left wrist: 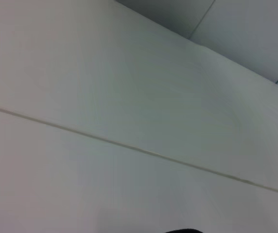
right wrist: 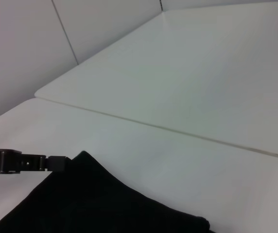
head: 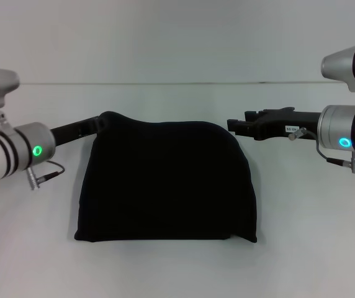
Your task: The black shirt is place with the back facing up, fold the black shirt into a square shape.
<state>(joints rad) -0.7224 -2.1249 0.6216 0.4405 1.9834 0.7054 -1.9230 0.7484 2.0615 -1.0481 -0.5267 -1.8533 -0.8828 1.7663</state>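
Clearly the left hand reaches in from the table's left edge and pinches the far left corner of the black shirt, its fingers closed on the cloth, which rises to a small peak there. From the right wrist view the same left hand shows at that raised corner of the black shirt. The shirt lies folded into a rough block in the middle of the white table, its near edge straight and its far edge curved. To the right, the right hand hangs just beside the shirt's far right corner; it is partly open, but I cannot tell whether it is touching the cloth.
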